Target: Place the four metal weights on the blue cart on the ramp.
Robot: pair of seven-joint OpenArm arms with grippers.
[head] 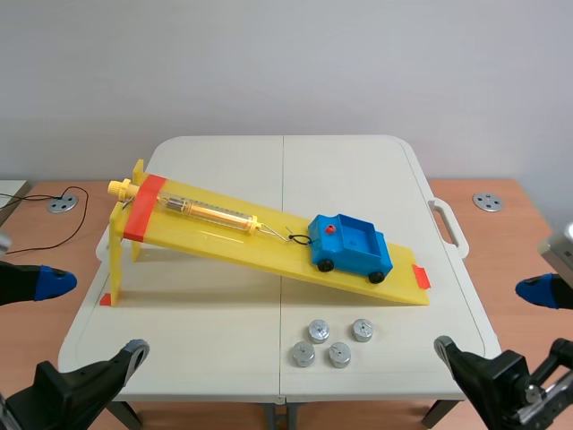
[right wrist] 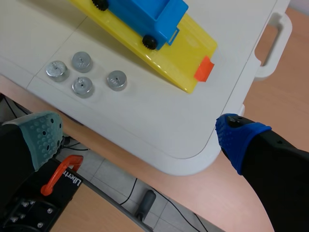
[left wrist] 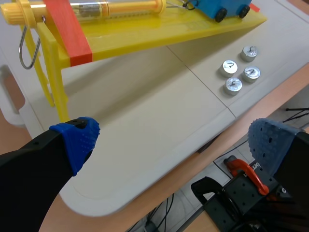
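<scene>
A blue cart (head: 351, 244) stands low on the yellow ramp (head: 269, 249), hooked to a clear spring scale (head: 208, 212) that lies up the slope. Several round metal weights (head: 329, 342) sit in a cluster on the table in front of the ramp's low end. My left gripper (left wrist: 174, 140) is open over the table's front left corner, with the weights (left wrist: 239, 70) far ahead of it and the cart (left wrist: 222, 7) beyond. My right gripper (right wrist: 140, 135) is open over the front right edge, holding nothing; the weights (right wrist: 83, 75) and cart (right wrist: 145, 17) lie ahead of it.
The white folding table (head: 197, 322) has a carry handle (head: 448, 224) on its right side and rests on a wooden surface. My grippers' black fingers are at the front corners. A black cable (head: 54, 235) runs at the far left.
</scene>
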